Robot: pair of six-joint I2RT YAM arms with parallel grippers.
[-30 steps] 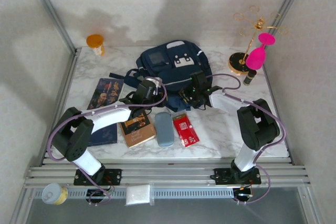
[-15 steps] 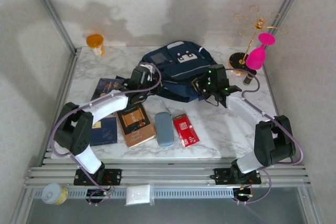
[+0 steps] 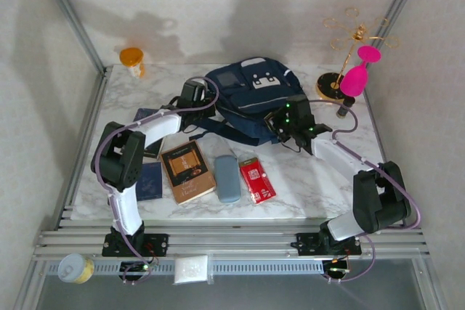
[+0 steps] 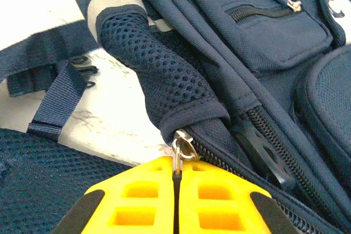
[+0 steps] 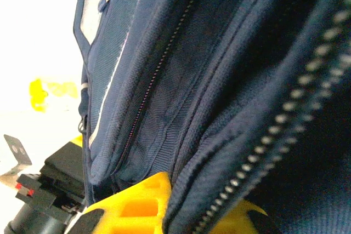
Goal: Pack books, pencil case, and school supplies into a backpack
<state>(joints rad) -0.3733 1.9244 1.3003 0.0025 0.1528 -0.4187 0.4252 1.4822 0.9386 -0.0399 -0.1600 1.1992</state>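
Observation:
The navy backpack (image 3: 251,96) lies at the back middle of the table. My left gripper (image 3: 193,96) is at its left side, shut on a metal zipper pull (image 4: 179,153) pinched between the yellow fingers (image 4: 137,195). My right gripper (image 3: 288,118) is at the bag's right side, shut on a fold of fabric beside the zipper teeth (image 5: 258,152). In front lie the tan book (image 3: 187,170), the blue book (image 3: 150,180), the grey-blue pencil case (image 3: 227,178) and the red supplies packet (image 3: 256,179). The dark navy book (image 3: 145,115) is mostly hidden under my left arm.
An orange cup (image 3: 131,57) stands at the back left corner. A gold stand with pink pieces (image 3: 354,70) and a small dark bottle (image 3: 343,107) stand at the back right. Loose dark straps (image 4: 57,97) lie on the marble left of the bag.
My left gripper moved back and left along the bag. My right gripper stayed in about the same place at the bag's edge. The backpack shifted slightly toward the back right.

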